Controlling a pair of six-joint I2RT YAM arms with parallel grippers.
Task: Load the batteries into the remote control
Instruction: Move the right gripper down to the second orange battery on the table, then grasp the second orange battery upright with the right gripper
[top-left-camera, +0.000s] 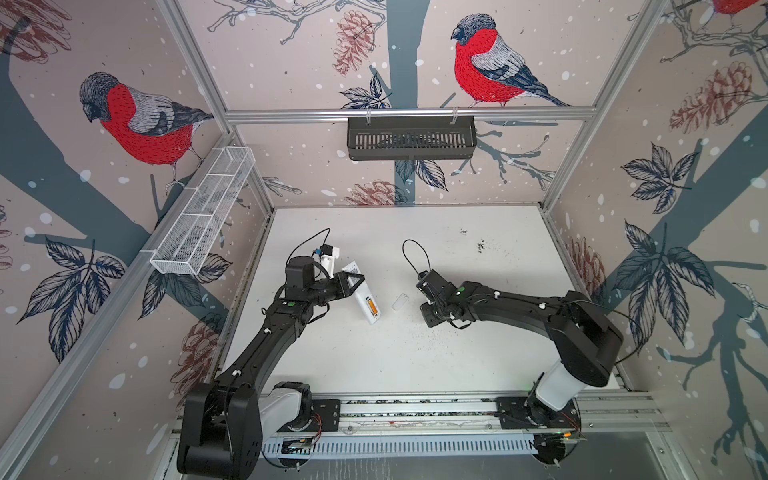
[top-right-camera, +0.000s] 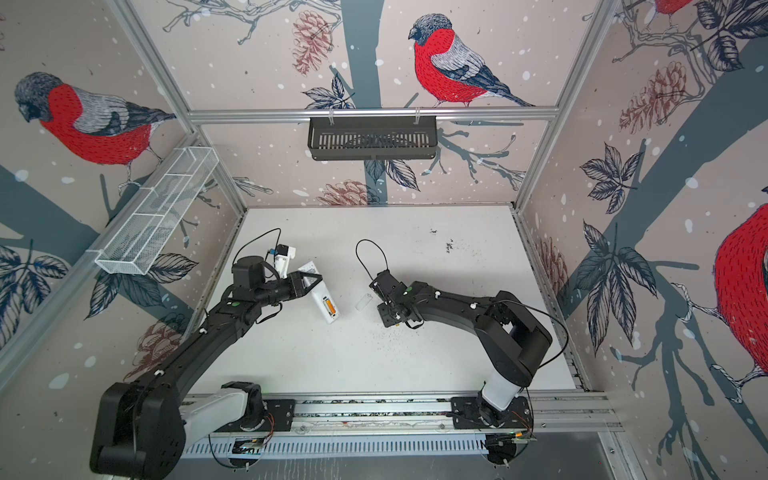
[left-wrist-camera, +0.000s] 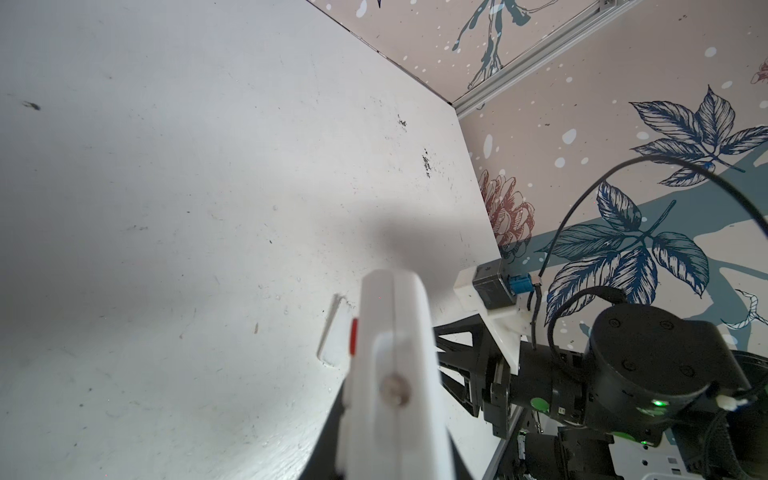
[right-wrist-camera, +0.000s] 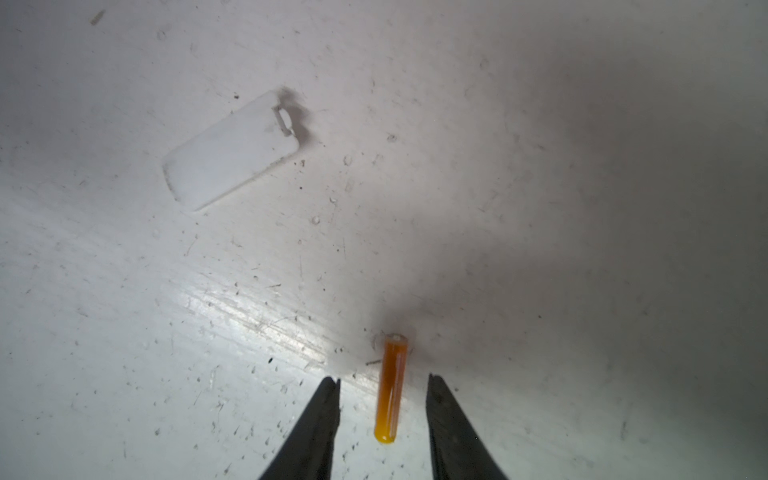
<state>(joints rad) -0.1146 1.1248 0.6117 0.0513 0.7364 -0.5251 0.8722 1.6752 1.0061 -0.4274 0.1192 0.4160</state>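
Note:
The white remote control (top-left-camera: 365, 297) is held in the air, back-up at a slant left of the table's middle, with my left gripper (top-left-camera: 354, 281) shut on its far half. One orange battery (top-left-camera: 372, 308) sits in its open bay. In the left wrist view the remote (left-wrist-camera: 390, 374) shows end-on and blurred between the jaws. A second battery (right-wrist-camera: 391, 390) lies flat on the table between the two fingers of my right gripper (right-wrist-camera: 383, 377). Those jaws stand open, a gap showing on each side of the battery. In both top views the right gripper (top-left-camera: 434, 318) points down and hides this battery.
The loose white battery cover (top-left-camera: 400, 301) lies on the table between the remote and the right gripper, also visible as the cover (right-wrist-camera: 232, 151). A black basket (top-left-camera: 411, 139) hangs on the back wall and a white wire basket (top-left-camera: 203, 212) on the left wall.

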